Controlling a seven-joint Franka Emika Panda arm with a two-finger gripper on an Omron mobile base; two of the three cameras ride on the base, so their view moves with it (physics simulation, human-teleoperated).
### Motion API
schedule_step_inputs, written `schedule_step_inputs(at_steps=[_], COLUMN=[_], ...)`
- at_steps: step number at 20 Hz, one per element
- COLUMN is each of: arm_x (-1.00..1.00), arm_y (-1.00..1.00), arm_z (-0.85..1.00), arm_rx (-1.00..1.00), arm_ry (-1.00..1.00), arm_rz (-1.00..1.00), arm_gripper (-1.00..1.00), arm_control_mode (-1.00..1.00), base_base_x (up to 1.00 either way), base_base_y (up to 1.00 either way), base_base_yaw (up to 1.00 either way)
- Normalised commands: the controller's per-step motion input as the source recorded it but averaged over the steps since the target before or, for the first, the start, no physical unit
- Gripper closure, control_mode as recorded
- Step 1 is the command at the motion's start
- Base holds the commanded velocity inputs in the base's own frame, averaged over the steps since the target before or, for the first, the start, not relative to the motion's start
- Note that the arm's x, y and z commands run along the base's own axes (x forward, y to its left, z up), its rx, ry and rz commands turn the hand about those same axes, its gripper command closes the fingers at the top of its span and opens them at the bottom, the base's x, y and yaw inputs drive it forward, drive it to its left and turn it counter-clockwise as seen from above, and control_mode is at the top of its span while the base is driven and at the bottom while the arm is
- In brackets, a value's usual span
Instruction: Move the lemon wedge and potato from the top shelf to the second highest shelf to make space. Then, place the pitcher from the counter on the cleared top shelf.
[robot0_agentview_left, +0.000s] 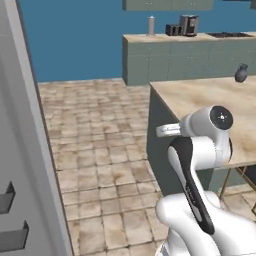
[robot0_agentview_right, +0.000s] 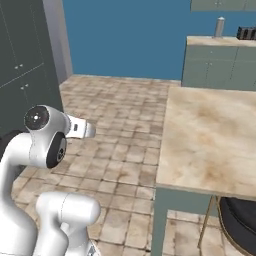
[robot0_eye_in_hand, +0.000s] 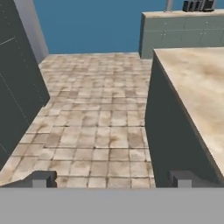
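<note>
The dark blue-grey pitcher (robot0_agentview_left: 241, 73) stands upright near the far edge of the beige counter (robot0_agentview_left: 210, 100), well beyond my folded arm. In the hand view my gripper (robot0_eye_in_hand: 112, 181) is open, its fingertips (robot0_eye_in_hand: 43, 179) spread wide with only tiled floor between them. The counter (robot0_eye_in_hand: 197, 83) runs along the right of that view, and it fills the right side of the right base view as the same counter (robot0_agentview_right: 210, 135). The lemon wedge, the potato, the top shelf and the second highest shelf are out of view.
A tall pale grey panel (robot0_agentview_left: 30, 150) with two dark grey ledges (robot0_agentview_left: 14, 235) rises close on the left. Dark cabinet fronts (robot0_agentview_right: 22, 75) stand left of the tiled floor (robot0_agentview_right: 120, 130). A back worktop (robot0_agentview_left: 170, 37) carries small appliances. A dark stool (robot0_agentview_right: 240, 220) sits under the counter.
</note>
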Motion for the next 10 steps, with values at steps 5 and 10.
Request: schedule_step_inputs(at_steps=[5, 10], arm_x=[0.0, 0.0], arm_y=[0.0, 0.0], arm_z=[0.0, 0.0], arm_rx=[0.0, 0.0], arm_ry=[0.0, 0.0], arm_rz=[0.0, 0.0], arm_gripper=[-1.0, -1.0], arm_control_mode=[1.0, 1.0], base_base_x=[0.72, 0.98], base_base_y=[0.75, 0.24], base_base_yaw=[0.25, 0.25])
